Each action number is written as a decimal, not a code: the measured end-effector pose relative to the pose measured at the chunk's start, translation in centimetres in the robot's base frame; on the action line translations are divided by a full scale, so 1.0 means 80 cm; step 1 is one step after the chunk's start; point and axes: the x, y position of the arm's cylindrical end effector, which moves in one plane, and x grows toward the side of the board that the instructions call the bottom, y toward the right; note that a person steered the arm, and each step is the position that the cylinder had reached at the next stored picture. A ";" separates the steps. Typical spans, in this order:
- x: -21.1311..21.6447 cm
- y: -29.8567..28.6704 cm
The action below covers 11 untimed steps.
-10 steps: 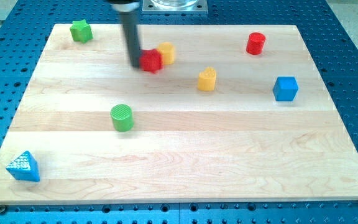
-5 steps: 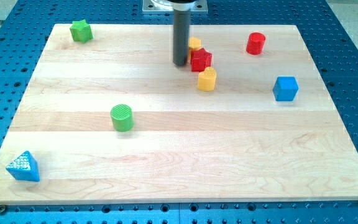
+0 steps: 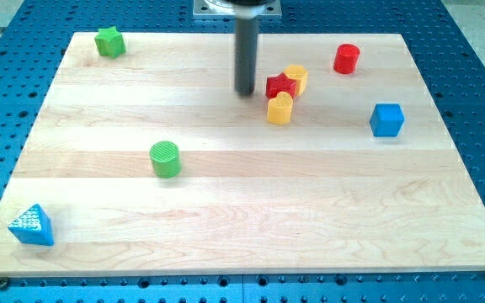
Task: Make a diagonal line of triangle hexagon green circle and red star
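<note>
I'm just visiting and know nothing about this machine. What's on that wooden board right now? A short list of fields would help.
board: wooden board on a blue perforated table
my tip, just left of the red star, small gap
red star, touching two yellow blocks
yellow blocks: upper right of star, below it
green cylinder
blue triangle, bottom-left corner
green star, top left
red cylinder
blue cube

Eight small blocks on the wooden surface (image 3: 226,210):
- two green: star (image 3: 108,41), cylinder (image 3: 165,158)
- two blue: triangle (image 3: 31,225), cube (image 3: 386,119)
- two red: star (image 3: 279,86), cylinder (image 3: 346,59)
- two yellow: (image 3: 296,77), hexagon (image 3: 280,108)
</note>
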 end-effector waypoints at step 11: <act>0.170 -0.319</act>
